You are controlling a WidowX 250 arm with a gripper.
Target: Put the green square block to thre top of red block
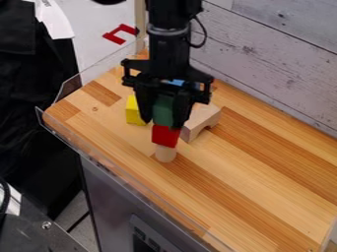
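The green block (pixel 163 109) is upright between the two fingers of the gripper (pixel 163 121), which are closed in on its sides and hold it. Its lower end meets the top of the red block (pixel 165 136) in this view; whether any weight bears on the red block cannot be told. The red block sits on a round wooden post (pixel 165 153), slightly askew to it. The post stands on the counter (pixel 263 184), nearer the long front edge than the wall edge and towards the left corner.

Just beside the stack, on the wall side, is a wooden arch block (pixel 201 121), partly behind the gripper. A yellow block (pixel 134 111) stands near the stack on the side of the counter's short left edge, apart from the red block. A blue item (pixel 176 82) is partly visible behind the gripper; its shape cannot be told.

The arm (pixel 170 47) comes down from the top of the view, above the stack. A clear panel (pixel 121 173) runs along the front edge of the counter. A pale plank wall (pixel 273 64) rises behind the far long edge. Beyond the short edge, a red item (pixel 118 34) lies on a pale surface.
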